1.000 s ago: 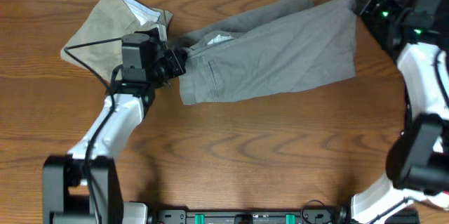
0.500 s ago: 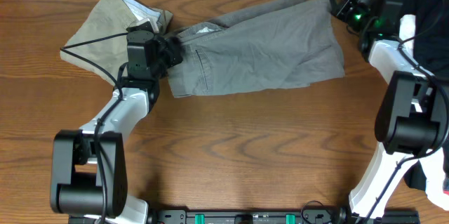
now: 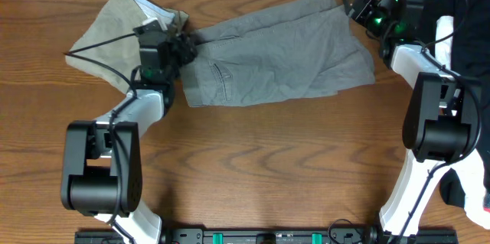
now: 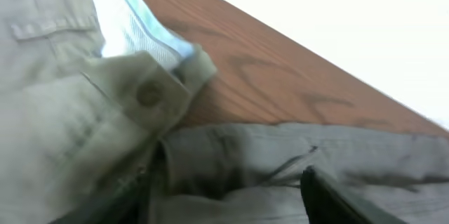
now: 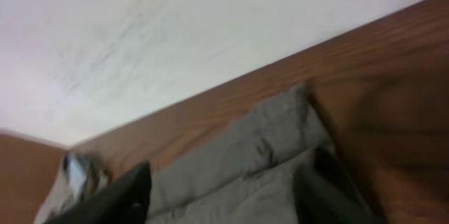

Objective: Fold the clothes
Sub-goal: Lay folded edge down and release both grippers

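Note:
Grey shorts (image 3: pixel 283 53) lie spread flat across the back of the table, waistband to the left and legs to the right. My left gripper (image 3: pixel 186 47) sits at the waistband end, its jaws wide apart over the grey cloth (image 4: pixel 280 147); in the left wrist view this gripper (image 4: pixel 228 203) grips nothing. My right gripper (image 3: pixel 351 4) hovers at the far right leg corner. In the right wrist view it (image 5: pixel 224 196) is open, with grey fabric (image 5: pixel 266 140) lying between the fingers. Khaki shorts (image 3: pixel 107 34) lie folded to the left, touching the grey waistband.
A black garment (image 3: pixel 468 14) lies at the right table edge behind the right arm. The khaki shorts' button (image 4: pixel 147 94) and white lining (image 4: pixel 133 27) show beside my left fingers. The table's back edge runs just behind the shorts. Bare wood (image 3: pixel 268 167) fills the front half.
Both grippers were shut on the grey shorts and now stand open. The right arm has swung left, carrying the leg end inward; the shorts lie flatter.

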Tool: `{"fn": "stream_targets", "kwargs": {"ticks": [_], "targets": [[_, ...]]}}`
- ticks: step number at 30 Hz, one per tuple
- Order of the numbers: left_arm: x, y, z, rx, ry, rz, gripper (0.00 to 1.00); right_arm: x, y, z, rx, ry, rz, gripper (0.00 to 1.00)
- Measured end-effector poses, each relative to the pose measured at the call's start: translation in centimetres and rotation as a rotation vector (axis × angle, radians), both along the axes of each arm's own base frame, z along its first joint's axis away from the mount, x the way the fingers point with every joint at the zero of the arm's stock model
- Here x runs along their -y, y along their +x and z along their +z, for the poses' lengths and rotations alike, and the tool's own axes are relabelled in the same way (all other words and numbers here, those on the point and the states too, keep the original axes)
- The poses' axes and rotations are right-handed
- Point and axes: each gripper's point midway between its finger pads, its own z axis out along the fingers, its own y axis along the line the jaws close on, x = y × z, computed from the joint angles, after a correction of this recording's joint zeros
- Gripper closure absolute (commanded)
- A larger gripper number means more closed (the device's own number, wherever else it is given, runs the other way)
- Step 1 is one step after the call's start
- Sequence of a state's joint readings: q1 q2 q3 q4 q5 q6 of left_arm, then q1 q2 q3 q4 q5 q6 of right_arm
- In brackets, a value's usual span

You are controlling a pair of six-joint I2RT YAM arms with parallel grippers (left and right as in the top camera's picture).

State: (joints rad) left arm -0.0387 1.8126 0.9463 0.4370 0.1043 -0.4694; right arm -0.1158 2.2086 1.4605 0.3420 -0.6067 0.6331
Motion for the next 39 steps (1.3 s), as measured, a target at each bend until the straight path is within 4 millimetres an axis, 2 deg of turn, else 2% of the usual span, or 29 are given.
{"fn": "stream_targets", "kwargs": {"ticks": [5,7,9,11,14,17,20,23,29,32,35,39], "targets": [[-1.9,-1.6,1.2,-0.066,-0.032,-0.027,0.27,0.0,-2.2,-0.9,-0.085,0.088,0.12,0.36],[-1.3,-2.7,2.0,-0.09,-0.043,-0.082,0.27,-0.3,-3.3,-1.7,-0.143,0.118,0.161,0.38],[0.3,-4.0,2.4,-0.125,-0.043,-0.157,0.28,-1.0,-4.6,-2.7,-0.206,0.134,0.204,0.43],[2.1,-5.6,1.7,-0.189,-0.031,-0.239,0.29,-2.2,-5.9,-3.9,-0.268,0.134,0.246,0.47],[4.4,-8.4,-0.6,-0.322,-0.015,-0.335,0.33,-4.9,-8.2,-5.9,-0.374,0.098,0.313,0.47],[4.8,-9.9,-1.7,-0.387,-0.003,-0.37,0.32,-6.4,-10.1,-8.1,-0.455,-0.006,0.346,0.45],[4.7,-10.4,-2.1,-0.414,0.003,-0.378,0.32,-6.7,-12.3,-10.0,-0.545,-0.158,0.364,0.44],[4.6,-11.6,-2.7,-0.465,0.007,-0.391,0.32,-6.0,-13.4,-9.5,-0.62,-0.308,0.357,0.43],[4.6,-13.9,-3.7,-0.572,0.015,-0.422,0.32,-3.4,-13.8,-3.7,-0.682,-0.593,0.279,0.41],[4.1,-14.6,-4.1,-0.608,0.038,-0.416,0.32,-2.2,-14.8,-1.6,-0.715,-0.663,0.255,0.33],[3.3,-15.3,-4.6,-0.654,0.073,-0.39,0.32,-0.7,-16.4,-1.8,-0.788,-0.69,0.248,0.31],[2.6,-15.5,-4.8,-0.67,0.105,-0.368,0.32,1.5,-18.5,-3.2,-0.885,-0.68,0.251,0.29]]}}
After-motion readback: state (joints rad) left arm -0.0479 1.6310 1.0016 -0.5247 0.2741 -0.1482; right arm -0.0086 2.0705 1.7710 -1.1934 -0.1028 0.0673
